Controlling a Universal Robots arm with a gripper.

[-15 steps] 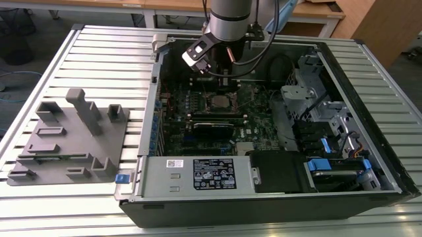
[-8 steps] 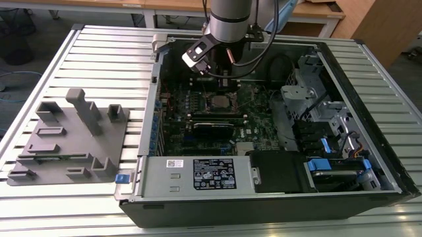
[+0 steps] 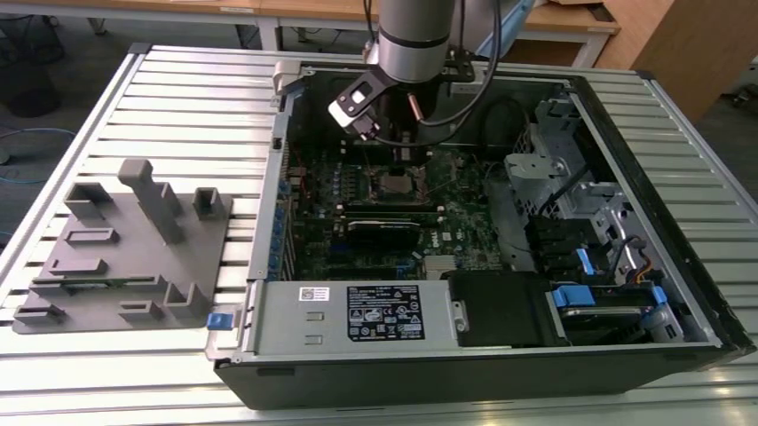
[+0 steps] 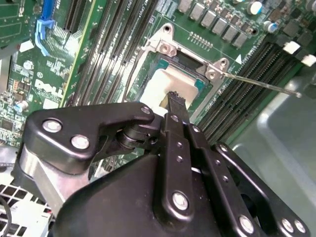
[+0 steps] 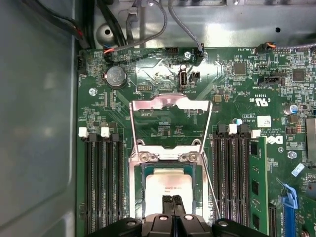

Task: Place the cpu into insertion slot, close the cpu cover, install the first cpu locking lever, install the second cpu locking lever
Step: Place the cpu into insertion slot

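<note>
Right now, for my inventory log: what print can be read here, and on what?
Black label on the metal box: print too small to read.
White sticker beside it: too small.
Motherboard: white markings, "DELL" among them.
Cpu: faint marks, unreadable.

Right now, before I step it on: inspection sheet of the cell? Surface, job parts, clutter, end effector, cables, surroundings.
Surface: slatted metal table carrying an open computer case; green motherboard inside.
Job's things: chip seated in the socket; cover raised off it; one thin lever standing free beside the socket.
Clutter: grey moulded fixture on the table, at the exterior view's left of the case.
End effector: fingers together, nothing held, just over the chip.
Cables: black loop in the case; wires past the board edge, apart from the socket.
Surroundings: wooden desks behind the table.
</note>
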